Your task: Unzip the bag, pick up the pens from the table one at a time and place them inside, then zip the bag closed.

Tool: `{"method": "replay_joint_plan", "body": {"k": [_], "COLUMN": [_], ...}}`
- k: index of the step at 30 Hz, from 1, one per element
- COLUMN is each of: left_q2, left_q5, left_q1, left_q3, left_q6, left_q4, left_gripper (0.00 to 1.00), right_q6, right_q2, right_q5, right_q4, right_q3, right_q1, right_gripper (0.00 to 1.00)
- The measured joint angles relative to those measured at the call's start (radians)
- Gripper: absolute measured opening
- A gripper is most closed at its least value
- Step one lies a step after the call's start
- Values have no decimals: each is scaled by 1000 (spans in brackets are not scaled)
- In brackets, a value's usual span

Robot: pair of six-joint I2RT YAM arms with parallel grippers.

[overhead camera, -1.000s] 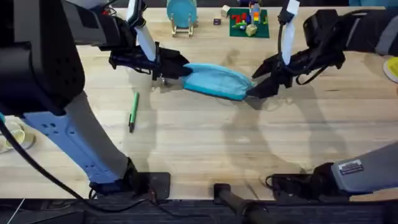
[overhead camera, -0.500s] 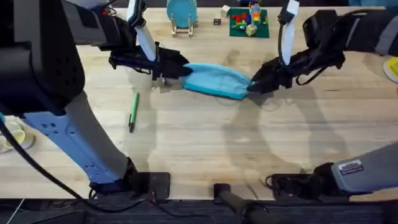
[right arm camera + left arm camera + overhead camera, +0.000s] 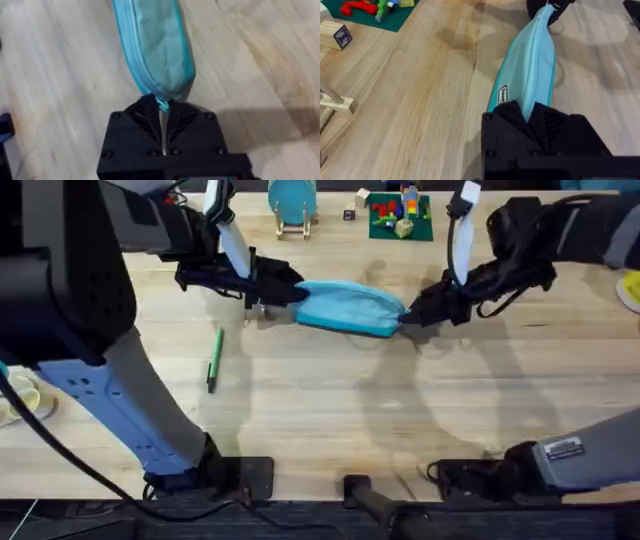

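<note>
The light blue bag (image 3: 350, 308) lies across the far middle of the table (image 3: 330, 410), stretched between both arms. My left gripper (image 3: 287, 293) is shut on the bag's left end, and the left wrist view shows the bag (image 3: 531, 65) pinched in my left gripper (image 3: 530, 114). My right gripper (image 3: 413, 314) is shut on the right end. In the right wrist view my right gripper (image 3: 163, 107) clamps a small tab at the tip of the bag (image 3: 157, 45). A green pen (image 3: 213, 359) lies on the table to the left, nearer than the bag.
At the back stand a teal object on a wooden stand (image 3: 292, 202), a small block (image 3: 348, 215) and a green mat with toy bricks (image 3: 400, 216). A tape roll (image 3: 24, 402) lies at the left edge and a yellow item (image 3: 631, 288) at the right edge.
The right gripper's fingers have closed on the bag's right end. The left gripper, the green pen and the rest have not moved.
</note>
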Motion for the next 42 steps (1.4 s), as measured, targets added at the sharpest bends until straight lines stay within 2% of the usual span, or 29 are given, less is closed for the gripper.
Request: {"method": "replay_joint_plan", "body": {"k": [12,18,27,42], "left_q2": [0,0,0,0], "left_q5": [-2,-5,-5,-6], "left_q1": [-6,-6,-6,-6], "left_q3": [0,0,0,0], "left_q6": [0,0,0,0], "left_q4": [1,1,1,1], "left_gripper": [42,42,42,42], "right_q6": [89,106,125,128], "right_q2": [0,0,0,0], "right_q5": [121,158,164,106], "right_q4": [-124,-189,-191,-194], "right_q3": [125,138,138,156], "right_q1": [8,-3,-3,-5], "right_gripper": [32,31,30,31]}}
